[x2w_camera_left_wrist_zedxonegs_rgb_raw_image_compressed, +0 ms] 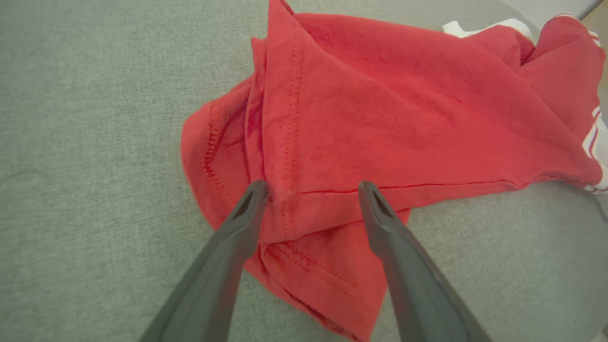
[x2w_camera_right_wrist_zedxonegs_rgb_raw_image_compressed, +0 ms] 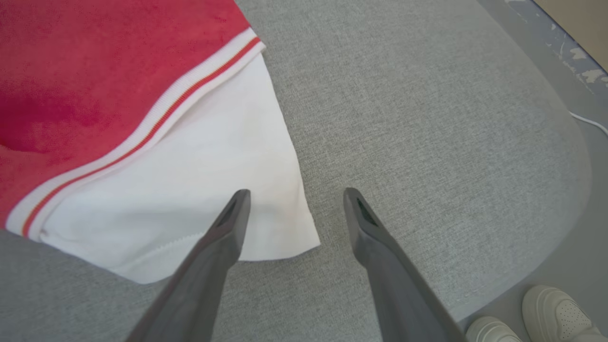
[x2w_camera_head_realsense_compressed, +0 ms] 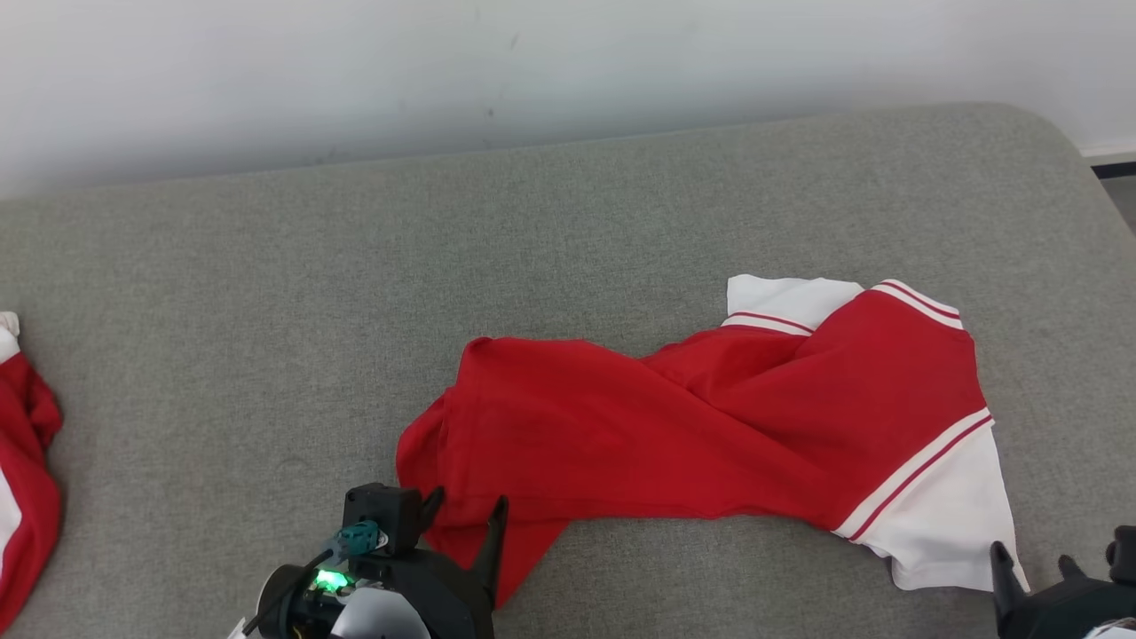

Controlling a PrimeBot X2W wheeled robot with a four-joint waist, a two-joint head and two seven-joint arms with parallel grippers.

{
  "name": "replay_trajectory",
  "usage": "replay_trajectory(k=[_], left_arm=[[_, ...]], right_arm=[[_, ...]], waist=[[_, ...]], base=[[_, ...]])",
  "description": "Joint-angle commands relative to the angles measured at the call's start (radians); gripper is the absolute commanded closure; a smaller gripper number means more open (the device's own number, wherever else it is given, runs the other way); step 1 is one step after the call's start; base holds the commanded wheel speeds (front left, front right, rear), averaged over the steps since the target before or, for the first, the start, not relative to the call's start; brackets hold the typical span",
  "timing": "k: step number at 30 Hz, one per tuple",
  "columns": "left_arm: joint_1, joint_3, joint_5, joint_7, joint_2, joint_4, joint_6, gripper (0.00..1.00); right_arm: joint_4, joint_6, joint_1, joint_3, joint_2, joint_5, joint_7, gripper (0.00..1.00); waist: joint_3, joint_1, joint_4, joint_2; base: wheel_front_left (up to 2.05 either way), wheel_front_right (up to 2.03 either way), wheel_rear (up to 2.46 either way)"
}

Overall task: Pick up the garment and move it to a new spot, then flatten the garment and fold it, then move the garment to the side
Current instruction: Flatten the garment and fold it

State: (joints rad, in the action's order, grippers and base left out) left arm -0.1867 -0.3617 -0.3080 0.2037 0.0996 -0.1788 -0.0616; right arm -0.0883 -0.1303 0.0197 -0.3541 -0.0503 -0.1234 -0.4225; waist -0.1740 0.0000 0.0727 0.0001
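left claw bottom centre-left: jaws wide, empty, tips over the garment's red hem corner | right claw bottom right: jaws wide, empty, at the white sleeve corner | garment: rumpled, centre-right of frame, on grey cushion

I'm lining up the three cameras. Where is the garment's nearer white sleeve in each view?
Head view: white sleeve at lower right.
Left wrist view: white sleeve, a sliver at the far right edge.
Right wrist view: white sleeve, left of centre, spreading to the lower left.
Shared landmark: the striped band joining it to the red body.
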Motion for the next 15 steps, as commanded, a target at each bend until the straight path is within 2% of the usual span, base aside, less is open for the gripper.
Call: replay_trajectory(k=[1,7,15], left_arm=[[-0.008,0.000,0.004,-0.001,0.003,-0.004,-0.004,0.00],[-0.014,-0.002,-0.008,-0.017,0.001,-0.031,-0.004,0.00],[-0.033,-0.003,-0.020,-0.029,-0.002,-0.055,-0.001,0.00]], right_arm=[[-0.020,-0.001,-0.012,0.005,-0.002,0.009,-0.004,0.00],[-0.130,-0.001,-0.047,0.014,-0.014,0.039,0.009,0.00],[-0.198,0.000,-0.086,-0.063,-0.006,0.082,0.052,0.00]], waist=[[-0.013,0.0000,-0.003,-0.0001],[-0.027,0.0000,-0.015,-0.0001],[-0.028,0.0000,-0.025,-0.0001]], base=[[0.00,0.00,0.00],[0.00,0.00,0.00],[0.00,0.00,0.00]])
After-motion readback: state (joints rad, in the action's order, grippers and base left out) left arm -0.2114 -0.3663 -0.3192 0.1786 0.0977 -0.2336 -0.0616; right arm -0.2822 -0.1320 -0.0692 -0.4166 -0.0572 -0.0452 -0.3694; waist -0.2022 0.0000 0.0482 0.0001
